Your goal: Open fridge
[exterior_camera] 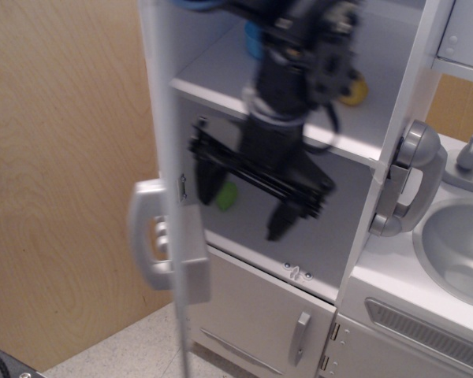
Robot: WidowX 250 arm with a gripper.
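Note:
The tall white fridge (355, 181) stands open. Its large door (167, 118) is swung far out to the left and shows edge-on, with the silver handle (148, 246) and part of the grey dispenser panel (191, 272) on its outer side. My black gripper (244, 206) is blurred and hangs in the open compartment below the white shelf (221, 75). Its fingers are spread wide and hold nothing. The left finger (202, 179) is close to the door's inner face; I cannot tell whether it touches.
Inside the fridge are a green item (227, 196), a yellow item (353, 88) and a blue item (255, 39). The smaller lower door (260, 315) with its short handle (299, 337) is shut. A grey handset (406, 181), sink (457, 248) and wood panel (63, 173) flank the fridge.

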